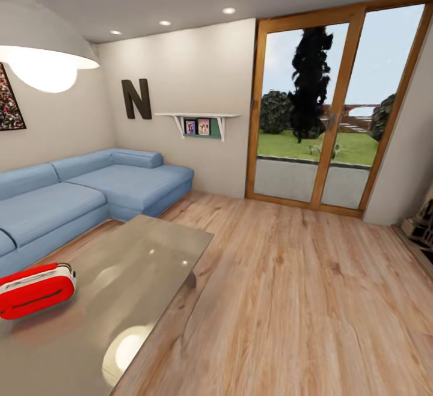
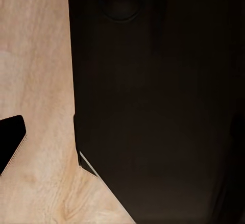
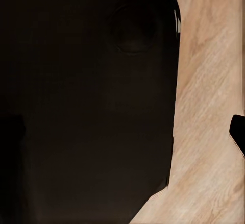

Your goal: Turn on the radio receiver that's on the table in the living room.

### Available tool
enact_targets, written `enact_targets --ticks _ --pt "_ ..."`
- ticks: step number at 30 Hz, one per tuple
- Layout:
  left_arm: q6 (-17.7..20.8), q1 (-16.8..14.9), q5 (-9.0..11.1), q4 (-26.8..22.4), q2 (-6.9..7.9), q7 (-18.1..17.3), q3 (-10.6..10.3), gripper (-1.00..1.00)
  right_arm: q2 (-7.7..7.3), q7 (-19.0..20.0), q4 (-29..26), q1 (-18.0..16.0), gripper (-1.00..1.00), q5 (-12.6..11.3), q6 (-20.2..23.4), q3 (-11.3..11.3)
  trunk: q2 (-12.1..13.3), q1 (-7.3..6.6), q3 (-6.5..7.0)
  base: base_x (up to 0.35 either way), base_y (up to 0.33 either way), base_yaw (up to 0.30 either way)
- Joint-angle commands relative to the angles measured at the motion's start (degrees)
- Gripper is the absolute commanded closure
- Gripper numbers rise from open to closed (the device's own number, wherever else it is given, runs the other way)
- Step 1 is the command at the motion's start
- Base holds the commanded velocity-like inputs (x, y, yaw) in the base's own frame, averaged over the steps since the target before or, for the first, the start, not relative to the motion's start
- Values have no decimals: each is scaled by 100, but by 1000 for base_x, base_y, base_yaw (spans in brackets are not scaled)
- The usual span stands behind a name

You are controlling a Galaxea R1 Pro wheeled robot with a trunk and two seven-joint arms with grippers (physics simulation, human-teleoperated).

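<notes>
On glossy grey-taupe low table (image 1: 156, 252), near its left edge: small bright red radio receiver (image 1: 36, 291) with white band, beside light-blue L-shaped sofa (image 1: 90, 188). Gripper states impossible to tell from dark wrist views.

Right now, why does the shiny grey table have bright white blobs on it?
In the head view, the glossy grey-taupe table top mirrors the glowing white dome lamp as soft glare; the small red radio receiver beside it stays sharp. Both wrist views are mostly dark.
</notes>
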Motion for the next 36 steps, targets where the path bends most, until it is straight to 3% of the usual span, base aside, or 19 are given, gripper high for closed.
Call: enact_targets --ticks 1,36 --pt "-1 0 0 0 0 2 0 -100 0 2 0 1 -100 0 0 0 0 0 0 324 0 0" --pt "-4 0 -1 0 8 0 0 -100 0 6 0 2 -100 9 -6 9 0 0 0 323 0 0"
